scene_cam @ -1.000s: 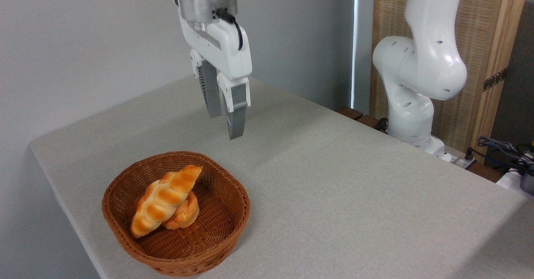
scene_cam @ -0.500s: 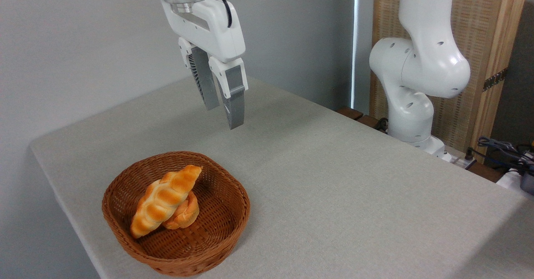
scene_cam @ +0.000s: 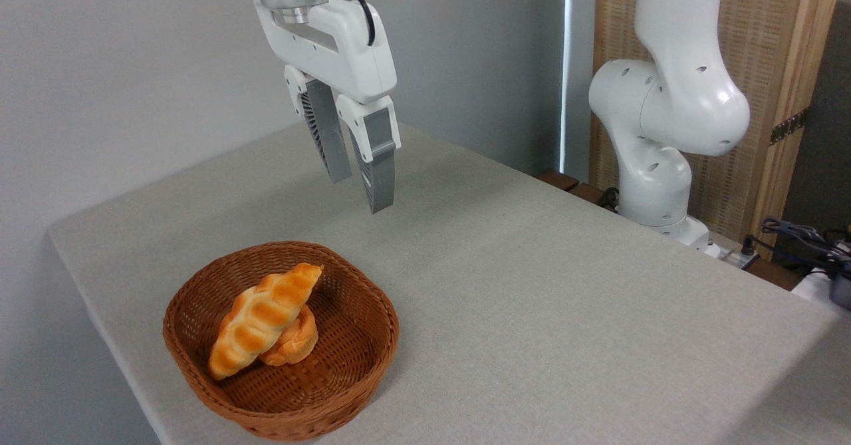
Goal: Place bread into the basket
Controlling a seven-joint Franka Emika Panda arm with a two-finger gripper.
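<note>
1. The long, pointed, golden-orange braided loaf of bread point(scene_cam: 263, 320) with browned stripes lies inside the basket, slanting from its lower-left tip near the front-left wall up to its upper-right tip near the back of the bowl. It sits exactly where it did half a second and a full second ago.
2. Under its right side rests a small round knotted orange bun point(scene_cam: 294, 340), touching the loaf and partly hidden by it; it has not shifted either.
3. The rounded brown woven wicker basket point(scene_cam: 352, 372), shallow with raised sides, stands near the front-left corner of the worktop, unmoved across all frames.
4. The white two-finger claw point(scene_cam: 359, 192) hangs in the air above and behind the basket, well apart from the bread. Its grey fingers point(scene_cam: 380, 179) point down with a wide gap between them, released and holding nothing.
5. Compared with half a second ago, the claw sits slightly lower and a little further right; a second ago it was lower still, so it rose and has now dipped a bit.
6. The pale grey cloth-covered worktop point(scene_cam: 532, 285) carries only the basket.
7. The white jointed robot arm base point(scene_cam: 665, 119) stands at the right rear, before a wood-framed woven panel point(scene_cam: 764, 66); its posture barely differs from the previous frame.
</note>
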